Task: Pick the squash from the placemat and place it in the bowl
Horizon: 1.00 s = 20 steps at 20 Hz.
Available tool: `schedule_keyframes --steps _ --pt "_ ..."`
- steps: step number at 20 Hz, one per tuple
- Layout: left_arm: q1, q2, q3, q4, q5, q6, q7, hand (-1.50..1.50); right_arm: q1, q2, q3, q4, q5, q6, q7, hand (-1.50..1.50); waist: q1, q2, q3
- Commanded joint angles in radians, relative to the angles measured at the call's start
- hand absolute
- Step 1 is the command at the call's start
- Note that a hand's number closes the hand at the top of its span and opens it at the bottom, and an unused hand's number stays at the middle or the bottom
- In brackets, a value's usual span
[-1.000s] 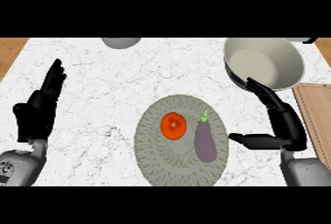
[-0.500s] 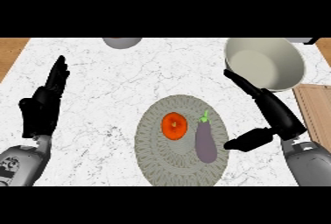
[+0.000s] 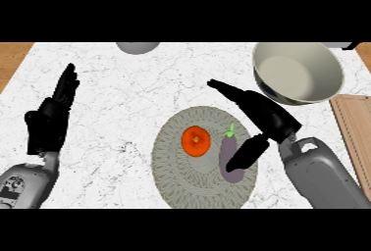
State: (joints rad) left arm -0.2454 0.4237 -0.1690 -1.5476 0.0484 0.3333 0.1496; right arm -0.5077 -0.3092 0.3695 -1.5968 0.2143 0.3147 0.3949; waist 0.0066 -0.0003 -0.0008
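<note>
The squash [image 3: 196,140], round and orange-red, lies on the left half of the round grey woven placemat [image 3: 181,179]. A purple eggplant [image 3: 229,164] with a green stem lies right beside it on the mat. My right hand [image 3: 270,119] hovers over the mat's right edge, open, its fingers stretched up and left. Its thumb overlaps the eggplant's right side and stays apart from the squash. The pale bowl [image 3: 319,59] stands at the back right with nothing in it. My left hand [image 3: 49,120] rests open at the left, fingers up.
A wooden board [image 3: 357,127] lies along the right edge, just past the bowl. A grey round object [image 3: 138,47] is cut off at the counter's far edge. Bare white marble lies between my left hand and the placemat.
My right hand has moved left, from beside the placemat to over its right edge, the thumb now over the eggplant. The left hand has barely shifted.
</note>
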Motion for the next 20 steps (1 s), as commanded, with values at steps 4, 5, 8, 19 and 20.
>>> schedule_keyframes --steps 4,5,8,19,20 --pt "0.043 -0.028 0.036 -0.029 -0.01 -0.032 -0.021 0.0 -0.021 0.08 0.067 0.034 0.065 0.091 0.121 -1.5 -0.002 -0.001 0.0" --pt "0.003 -0.005 0.045 -0.019 -0.006 -0.048 0.013 0.0 -0.008 0.084 0.109 0.092 0.098 0.087 0.092 -1.5 0.0 0.001 0.001" --pt "0.057 -0.002 0.045 -0.083 -0.022 -0.046 0.028 0.0 -0.041 0.124 0.133 0.133 0.15 0.095 0.18 -1.5 0.005 0.0 0.001" --pt "0.054 -0.071 0.117 -0.037 -0.079 -0.111 -0.003 0.0 0.043 0.24 0.106 0.241 0.315 0.066 0.09 -1.5 -0.004 0.0 0.001" --pt "0.033 -0.093 0.073 -0.082 -0.116 -0.07 0.05 0.0 -0.061 0.246 0.07 0.443 0.331 0.031 -0.028 -1.5 0.004 0.002 0.001"
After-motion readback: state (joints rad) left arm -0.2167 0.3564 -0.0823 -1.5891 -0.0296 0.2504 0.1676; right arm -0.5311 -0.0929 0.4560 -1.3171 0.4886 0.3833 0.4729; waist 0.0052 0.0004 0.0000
